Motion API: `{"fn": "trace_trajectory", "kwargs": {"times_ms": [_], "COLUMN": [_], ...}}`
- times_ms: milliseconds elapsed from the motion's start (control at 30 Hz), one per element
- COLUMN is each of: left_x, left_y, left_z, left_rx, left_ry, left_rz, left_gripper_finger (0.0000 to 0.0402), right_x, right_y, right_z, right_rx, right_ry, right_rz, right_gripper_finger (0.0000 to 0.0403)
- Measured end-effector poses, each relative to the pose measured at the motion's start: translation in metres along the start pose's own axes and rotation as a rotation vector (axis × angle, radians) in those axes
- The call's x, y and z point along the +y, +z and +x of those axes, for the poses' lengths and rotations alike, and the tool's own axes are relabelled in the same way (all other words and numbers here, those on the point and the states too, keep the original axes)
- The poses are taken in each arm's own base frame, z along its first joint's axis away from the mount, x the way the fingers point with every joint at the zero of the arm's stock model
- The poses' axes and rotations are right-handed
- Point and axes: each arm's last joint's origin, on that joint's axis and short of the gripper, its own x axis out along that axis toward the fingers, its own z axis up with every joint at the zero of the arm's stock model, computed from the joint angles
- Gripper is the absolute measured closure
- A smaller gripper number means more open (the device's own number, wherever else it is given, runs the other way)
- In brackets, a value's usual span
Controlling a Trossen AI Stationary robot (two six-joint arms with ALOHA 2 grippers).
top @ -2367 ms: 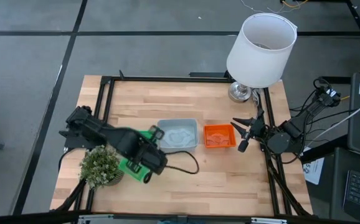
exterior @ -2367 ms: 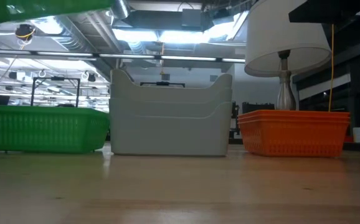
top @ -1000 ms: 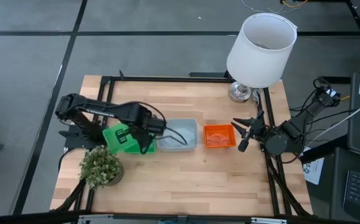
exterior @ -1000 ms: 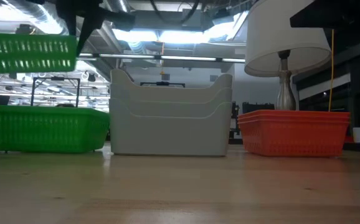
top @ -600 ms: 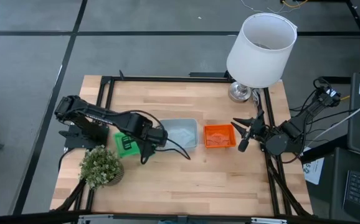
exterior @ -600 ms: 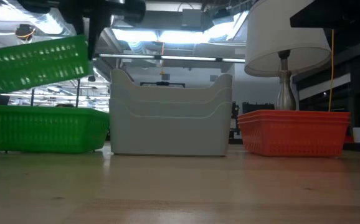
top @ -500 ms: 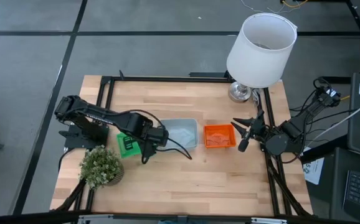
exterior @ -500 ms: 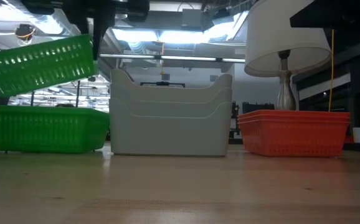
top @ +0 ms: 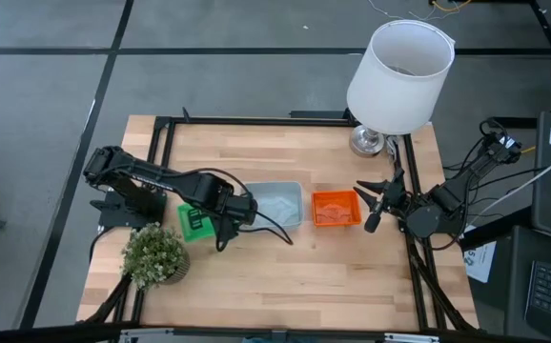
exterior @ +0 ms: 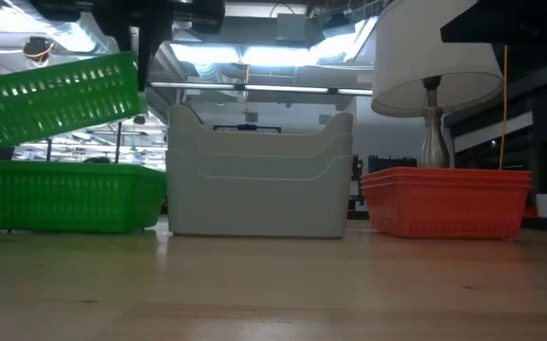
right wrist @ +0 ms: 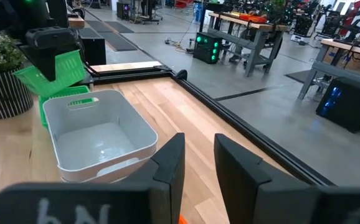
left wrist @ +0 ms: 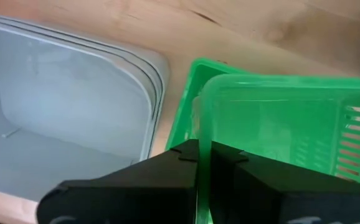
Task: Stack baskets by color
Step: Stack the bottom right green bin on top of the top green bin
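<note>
A white-shaded lamp point(top: 397, 65) stands on a metal base point(top: 366, 142) at the wooden table's point(top: 285, 267) far right corner. A small bushy potted plant point(top: 153, 255) sits near the left front edge.

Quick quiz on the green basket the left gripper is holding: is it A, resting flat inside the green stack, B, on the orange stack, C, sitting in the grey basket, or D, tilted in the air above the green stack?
D: the low view shows the held green basket tilted, clear above the green stack, pinched by the left gripper.
</note>
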Motion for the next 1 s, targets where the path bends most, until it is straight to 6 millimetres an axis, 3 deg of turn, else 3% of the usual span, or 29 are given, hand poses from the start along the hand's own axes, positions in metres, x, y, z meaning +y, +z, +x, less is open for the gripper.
{"fn": "trace_trajectory", "kwargs": {"times_ms": [200,533,1000], "left_x": [-0.001,0.000,-0.001], "left_y": [-0.004,-0.007,-0.006], "left_z": [0.005,0.017,0.018], "left_rx": [0.013,0.012,0.017], "left_ry": [-0.021,-0.014,-0.012], "left_rz": [0.083,0.068,0.047], "left_gripper_finger": [0.0401,0.0400,0.0382], "right_x": [0.000,0.000,0.000], "right_y": [0.000,0.000,0.000], "right_z": [0.000,0.000,0.000], "right_rx": [0.000,0.001,0.001], "right_ry": [0.000,-0.001,0.000], "right_rz": [0.001,-0.004,-0.003], "right_gripper_finger": [0.0315,0.0315,0.0315]}}
